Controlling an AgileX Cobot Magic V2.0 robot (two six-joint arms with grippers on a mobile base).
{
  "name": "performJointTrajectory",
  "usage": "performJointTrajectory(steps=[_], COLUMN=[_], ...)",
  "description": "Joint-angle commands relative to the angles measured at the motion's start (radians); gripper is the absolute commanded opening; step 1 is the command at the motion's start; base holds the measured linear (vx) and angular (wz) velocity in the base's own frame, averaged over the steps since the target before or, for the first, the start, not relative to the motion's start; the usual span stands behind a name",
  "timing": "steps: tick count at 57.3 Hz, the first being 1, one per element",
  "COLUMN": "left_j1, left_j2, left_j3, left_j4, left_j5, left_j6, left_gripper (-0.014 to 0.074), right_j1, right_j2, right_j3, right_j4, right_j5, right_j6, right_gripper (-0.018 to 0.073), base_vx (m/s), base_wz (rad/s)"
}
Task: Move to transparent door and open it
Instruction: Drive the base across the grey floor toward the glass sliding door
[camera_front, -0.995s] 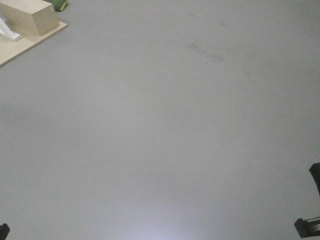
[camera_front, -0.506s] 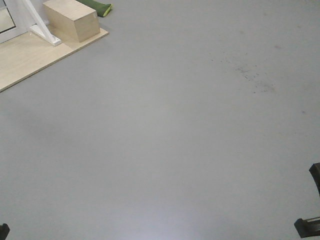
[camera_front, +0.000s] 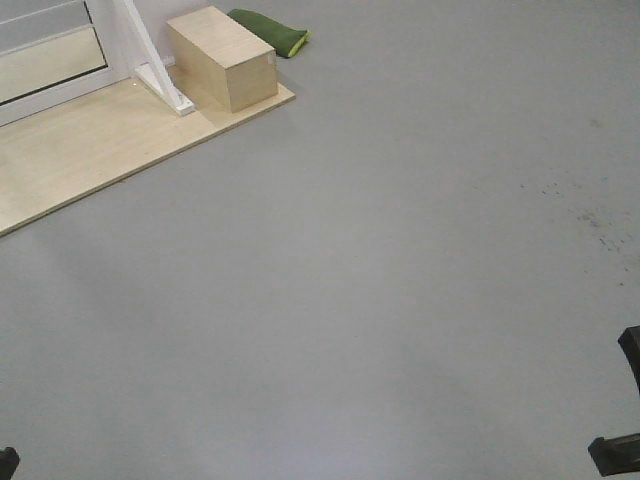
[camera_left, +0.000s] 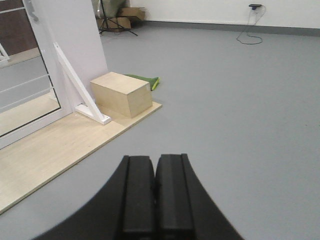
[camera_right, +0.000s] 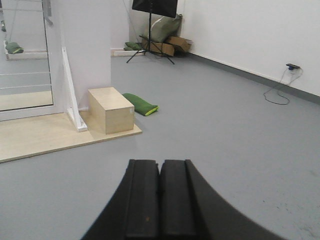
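Transparent door (camera_left: 25, 95) stands far left, well ahead of left claw (camera_left: 155, 172) and right claw (camera_right: 160, 172), both closed, empty. Wrist views show its grey handle (camera_left: 31, 8); the front view shows only the lower glass.

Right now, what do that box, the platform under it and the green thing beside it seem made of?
Box: pale bare wood, probably plywood, with matte flat faces.
Platform: similar light wood sheet with a thin edge.
Green thing: seemingly soft fabric with a slumped, rounded shape.
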Motion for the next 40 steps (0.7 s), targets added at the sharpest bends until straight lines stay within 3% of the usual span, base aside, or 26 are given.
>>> performJointTrajectory(steps=[1,40], left_j1=[-0.01,-0.01], left_j2=[-0.015,-0.015], left_j3=[0.008,0.008], left_j4=[-0.003,-0.003], left_j5=[-0.083,-0.083], left_j6=[-0.002,-0.002], left_gripper=[0.0076,0.0076], right_j1=[-0.003,-0.003], right_j2=[-0.012,-0.012], right_j3=[0.004,0.004], right_j4=[-0.008,-0.008], right_j5=[-0.084,-0.084], right_j6=[0.0,0.0], right_gripper=[0.0001,0.0001], base_vx=[0.64,0.64], base_wz=[0.31,0.23])
